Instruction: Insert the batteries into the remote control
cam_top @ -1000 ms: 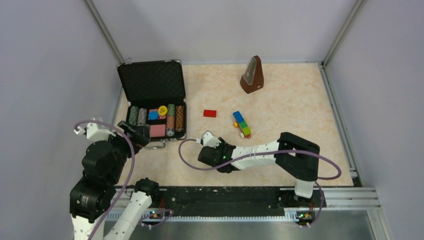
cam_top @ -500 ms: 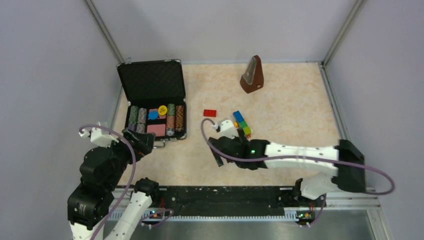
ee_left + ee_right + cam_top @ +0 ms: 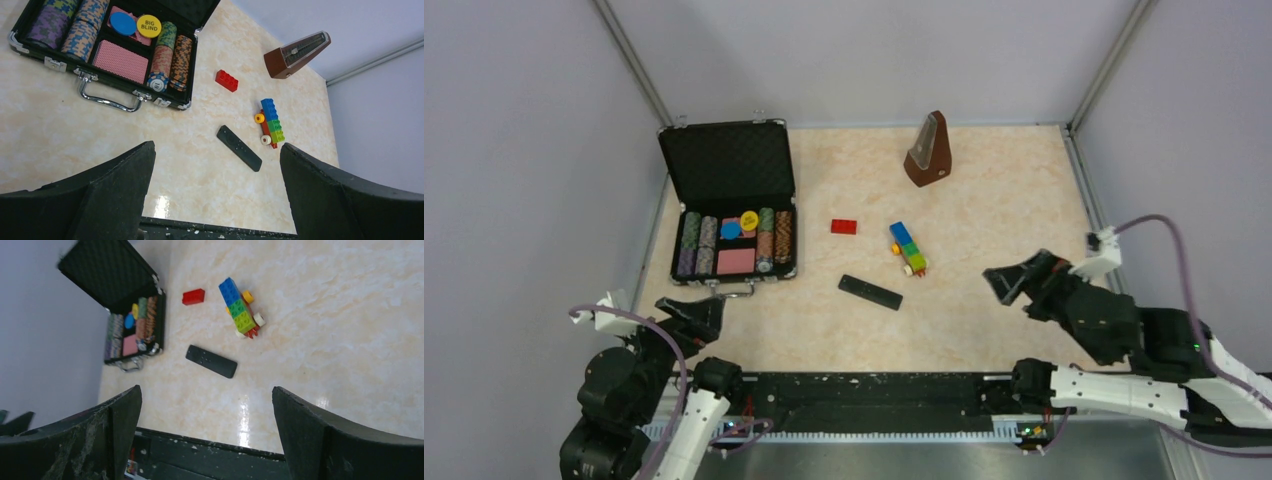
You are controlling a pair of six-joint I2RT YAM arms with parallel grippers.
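The remote control [image 3: 870, 292] is a slim black bar lying flat and slanted on the table's middle, buttons up; it also shows in the left wrist view [image 3: 239, 148] and the right wrist view [image 3: 211, 361]. The batteries are out of view. My right gripper [image 3: 1016, 278] hangs open well to the right of the remote, nothing between its fingers [image 3: 206, 388]. My left gripper [image 3: 692, 320] is open and empty near the front left edge, far from the remote [image 3: 217, 146].
An open black case [image 3: 729, 200] of poker chips stands at the back left. A red brick [image 3: 844, 226] and a colourful toy-brick train [image 3: 908, 248] lie just behind the remote. A brown metronome [image 3: 929, 150] stands at the back.
My right gripper opened, left the remote lying on the table, and swung far back to the right. The left arm drew back toward the near edge.
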